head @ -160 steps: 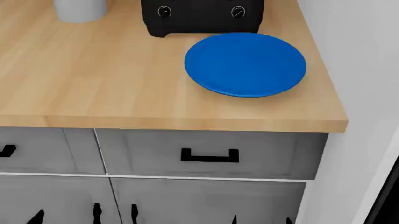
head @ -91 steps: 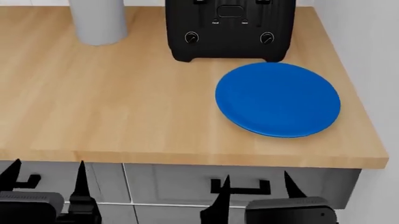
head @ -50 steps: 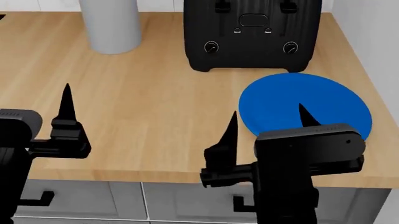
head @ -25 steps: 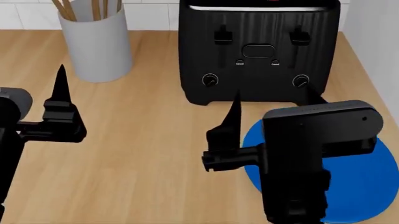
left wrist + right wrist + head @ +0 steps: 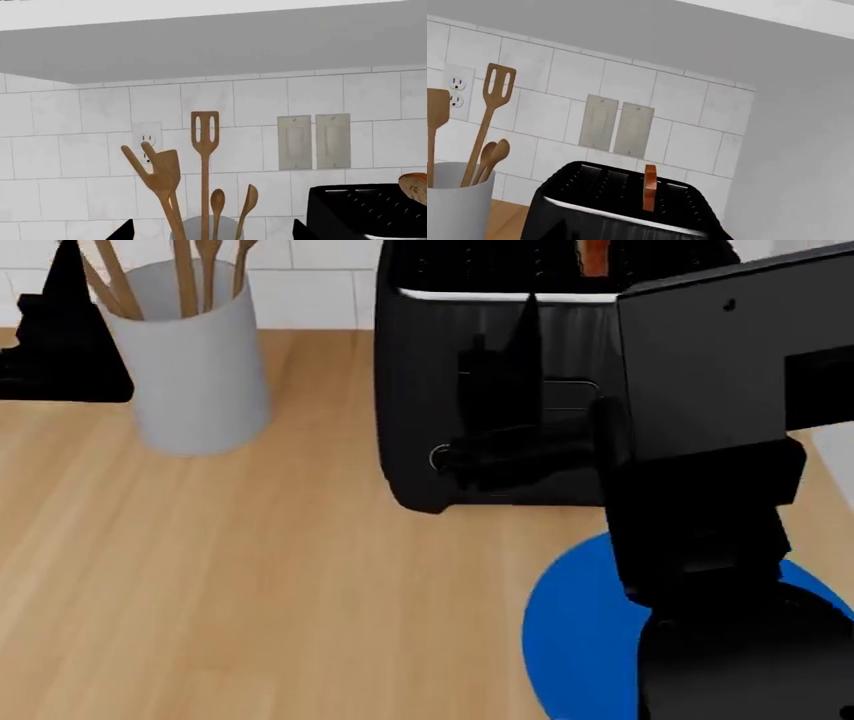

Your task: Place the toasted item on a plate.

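Observation:
The toasted item (image 5: pixel 650 188) is an orange-brown slice standing edge-on in a slot of the black toaster (image 5: pixel 620 210). Its tip shows in the head view (image 5: pixel 594 255) and its tan face in the left wrist view (image 5: pixel 417 187). The blue plate (image 5: pixel 574 640) lies on the counter in front of the toaster (image 5: pixel 467 400), partly hidden by my right arm. My right gripper (image 5: pixel 607 300) is open and empty, level with the toaster's front top edge, short of the slice. My left gripper (image 5: pixel 20 330) is open and empty, facing the utensil holder.
A grey holder (image 5: pixel 187 370) with several wooden utensils (image 5: pixel 204 165) stands left of the toaster. A white tiled wall with an outlet (image 5: pixel 147 142) and switch plates (image 5: pixel 617 130) is behind. A grey wall (image 5: pixel 800 165) closes the counter's right side. An overhead cabinet underside (image 5: pixel 213 50) hangs above.
Both grippers have risen and moved forward toward the toaster and the utensil holder. The head view has moved closer, so the right arm now covers much of the plate.

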You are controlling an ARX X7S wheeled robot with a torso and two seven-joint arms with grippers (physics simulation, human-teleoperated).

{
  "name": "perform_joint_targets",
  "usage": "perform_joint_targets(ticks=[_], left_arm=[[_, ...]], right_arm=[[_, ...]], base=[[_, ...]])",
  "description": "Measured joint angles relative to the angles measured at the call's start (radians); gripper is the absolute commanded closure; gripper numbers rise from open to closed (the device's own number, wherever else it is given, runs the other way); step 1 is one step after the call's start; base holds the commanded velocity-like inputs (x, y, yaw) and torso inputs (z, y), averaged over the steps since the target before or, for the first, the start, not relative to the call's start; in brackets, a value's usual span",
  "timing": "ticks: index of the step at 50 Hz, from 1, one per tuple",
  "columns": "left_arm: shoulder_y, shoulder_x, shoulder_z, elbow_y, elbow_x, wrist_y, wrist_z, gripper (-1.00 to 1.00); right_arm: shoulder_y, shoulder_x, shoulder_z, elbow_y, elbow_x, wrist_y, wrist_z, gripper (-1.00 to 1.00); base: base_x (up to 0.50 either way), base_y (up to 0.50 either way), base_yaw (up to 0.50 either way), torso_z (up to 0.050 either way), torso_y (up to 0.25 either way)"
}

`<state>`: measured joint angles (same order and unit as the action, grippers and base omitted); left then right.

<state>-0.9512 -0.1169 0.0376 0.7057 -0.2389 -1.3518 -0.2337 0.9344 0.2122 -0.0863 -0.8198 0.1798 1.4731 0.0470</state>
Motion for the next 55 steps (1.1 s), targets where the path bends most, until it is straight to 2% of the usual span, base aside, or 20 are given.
perform_joint_targets(ticks=[4,13,21,36,40,55], left_arm=[[-0.036,0.001,-0.01,-0.002,-0.007,-0.029,-0.002,-1.0],[-0.116,0.001,-0.021,-0.029,-0.02,-0.083,-0.004,-1.0],[-0.141,-0.002,-0.025,-0.025,-0.029,-0.112,-0.01,-1.0],[-0.144,-0.005,-0.019,-0.01,-0.045,-0.13,-0.022,-1.0],[-0.142,-0.007,-0.018,-0.008,-0.049,-0.13,-0.024,-1.0],[-0.128,-0.015,-0.021,0.002,-0.064,-0.126,-0.03,-1.0]], right_arm=[[0.051,0.013,0.007,0.011,0.062,0.032,0.035,-1.0],[0.18,0.084,0.048,0.088,0.422,0.058,0.279,-1.0],[0.215,0.132,0.079,0.151,0.578,0.032,0.371,-1.0],[0.209,0.161,0.1,0.238,0.695,-0.005,0.417,-1.0],[0.2,0.162,0.099,0.263,0.707,-0.021,0.413,-1.0],[0.178,0.174,0.086,0.324,0.716,-0.069,0.408,-1.0]], base=[[0.25,0.0,0.0,0.0,0.0],[0.0,0.0,0.0,0.0,0.0],[0.32,-0.03,0.0,0.0,0.0],[0.1,0.0,0.0,0.0,0.0],[0.42,0.0,0.0,0.0,0.0],[0.0,0.0,0.0,0.0,0.0]])
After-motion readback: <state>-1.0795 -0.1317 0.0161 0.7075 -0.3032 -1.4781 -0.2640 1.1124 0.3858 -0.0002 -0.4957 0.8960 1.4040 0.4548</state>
